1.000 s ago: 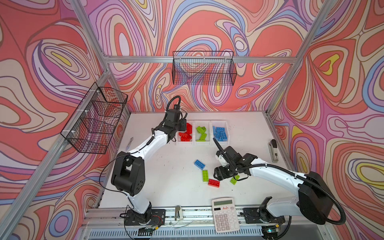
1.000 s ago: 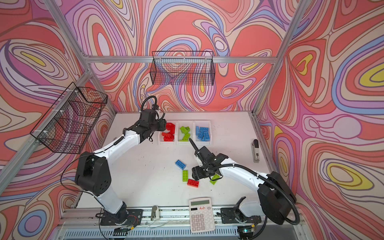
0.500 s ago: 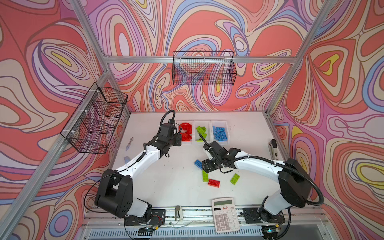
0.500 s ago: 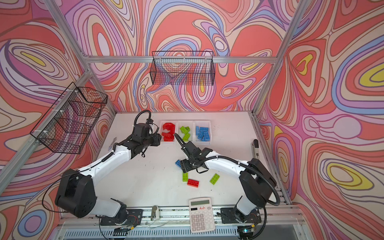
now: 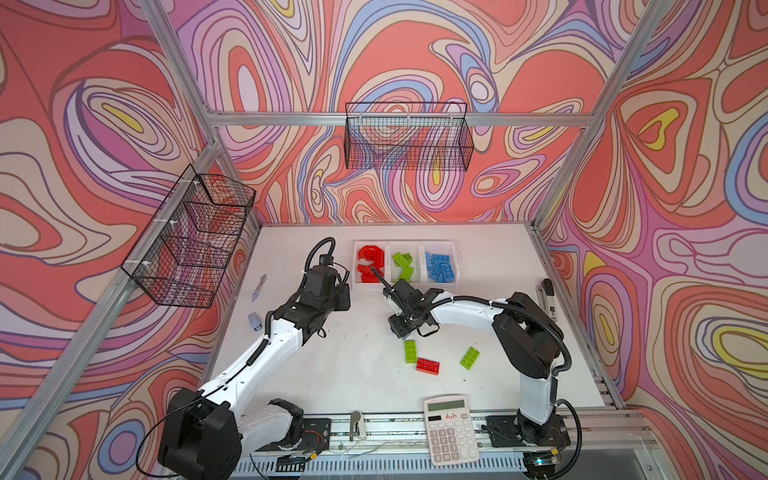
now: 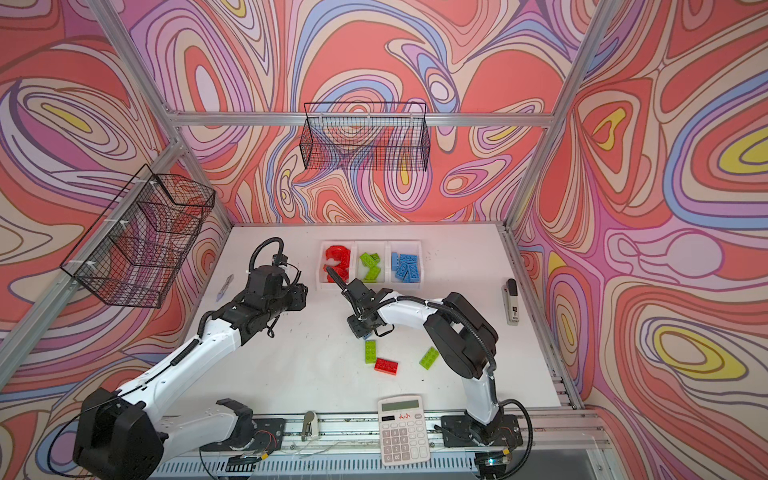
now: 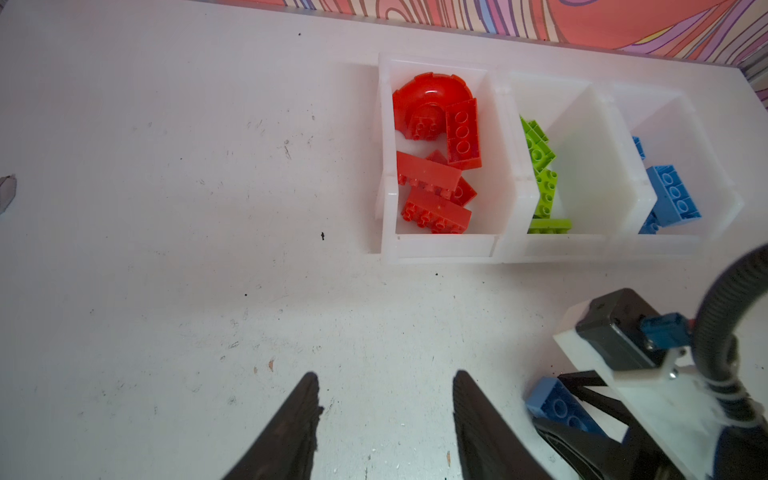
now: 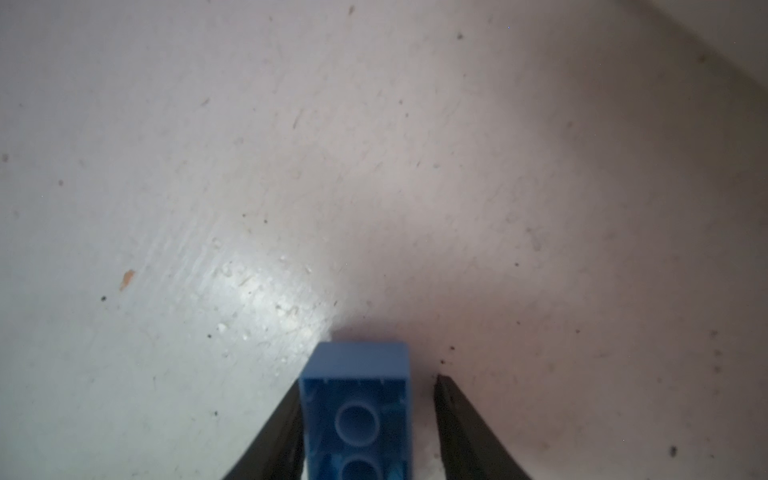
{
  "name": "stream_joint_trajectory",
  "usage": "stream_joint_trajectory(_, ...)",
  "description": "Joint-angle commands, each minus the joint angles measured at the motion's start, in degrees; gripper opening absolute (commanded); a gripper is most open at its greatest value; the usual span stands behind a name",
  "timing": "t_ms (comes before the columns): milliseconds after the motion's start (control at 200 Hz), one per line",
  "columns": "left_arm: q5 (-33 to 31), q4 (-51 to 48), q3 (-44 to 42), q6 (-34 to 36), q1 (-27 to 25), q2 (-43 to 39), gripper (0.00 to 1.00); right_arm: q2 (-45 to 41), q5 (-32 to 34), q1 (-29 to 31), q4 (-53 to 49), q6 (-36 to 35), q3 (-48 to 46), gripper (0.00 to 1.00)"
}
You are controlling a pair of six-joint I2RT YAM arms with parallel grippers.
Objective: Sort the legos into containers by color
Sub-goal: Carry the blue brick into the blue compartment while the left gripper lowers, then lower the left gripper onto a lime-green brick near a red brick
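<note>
Your right hand (image 8: 368,379) straddled the blue studded plastic brick (image 8: 357,415), unclamped; likely light, rigid and slick, it wanted pinching across flat sidewalls; your left hand (image 7: 384,373) hung open.

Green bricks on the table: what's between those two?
A red brick lies between the left green brick and the right green brick, closer to the left one; both top views show it.

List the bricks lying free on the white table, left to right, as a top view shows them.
Lengthwise lime green studded plastic brick → red studded plastic brick → slanted lime green studded plastic brick.
</note>
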Motion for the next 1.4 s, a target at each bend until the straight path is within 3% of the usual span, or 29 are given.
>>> stream_joint_trajectory(0, 2.4, -0.94, -0.86, -1.46, 0.29, 1.23, 0.52, 0.21, 1.63, 0.3, -0.46, -1.1, 1.11, 0.43)
stream_joint_trajectory(240, 0.67, -0.22, 0.95, -1.12, -3.15, 5.7, 0.5, -7.52, 10.78, -0.93, -4.98, 1.95, 1.46, 0.33)
stream_joint_trajectory(501, -0.91, -0.78, 6.37, -2.21, -13.22, 12.03, 0.53, -15.43, 10.73, -14.72, -2.36, 2.51, 0.87, 0.33)
stream_joint_trajectory(701, -1.54, -0.58, 7.16, -9.87, -21.81, 15.73, 0.55, -9.32, 6.37, -23.5, 3.42, 1.36, 5.23, 0.35)
stream_joint_trajectory(916, -3.93, -3.16, 9.67, -18.12, -29.44, 20.13, 0.59, -0.54, 5.73, -25.34, 5.72, 1.09, 13.74, 0.41)
stream_joint_trajectory(1102, -6.17, -7.64, 12.64, -22.79, -31.22, 23.82, 0.6, 1.24, 3.85, -26.81, 7.88, 2.38, 14.55, 0.55)
stream_joint_trajectory(1397, -3.38, -6.91, 12.68, -23.42, -31.24, 25.24, 0.62, -7.78, 5.33, -28.35, 9.35, 2.29, 7.61, 0.57)
